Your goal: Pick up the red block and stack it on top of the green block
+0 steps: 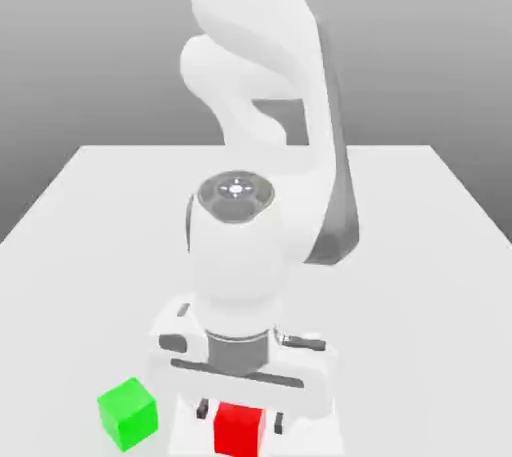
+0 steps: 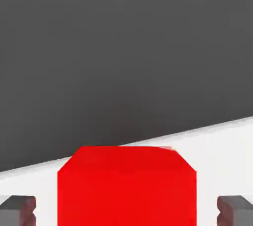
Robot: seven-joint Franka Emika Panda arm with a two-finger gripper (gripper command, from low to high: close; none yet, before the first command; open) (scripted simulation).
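The open gripper (image 1: 240, 418) straddles the red block (image 1: 239, 430), apparently touching neither side. The green block (image 1: 128, 414) sits near.

Between the dark grey fingers (image 2: 19, 211), the red block (image 1: 238, 430) looks smooth and matt. Beside them, the green block (image 1: 128, 414) looks equally smooth and matt. The white desk (image 1: 400, 325) beneath looks smooth.
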